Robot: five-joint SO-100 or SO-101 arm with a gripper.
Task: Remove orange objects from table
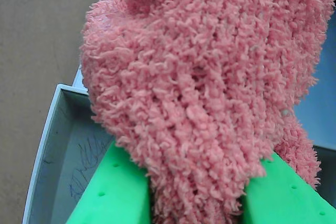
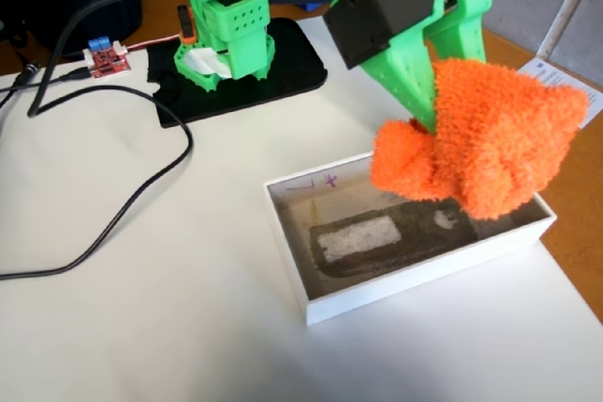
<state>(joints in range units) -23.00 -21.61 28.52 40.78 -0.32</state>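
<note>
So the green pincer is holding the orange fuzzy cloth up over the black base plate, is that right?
Not quite. The pincer does hold the orange fuzzy cloth up, but over the white box, not the black base plate. The fixed view shows the cloth hanging above the box's far right end; the plate lies further back, under the arm's base.

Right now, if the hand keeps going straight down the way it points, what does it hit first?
Probably the stained bottom of the white box. The hand holds the orange cloth above the box, so the hanging cloth would touch before the fingers. Depth is hard to judge.
</note>
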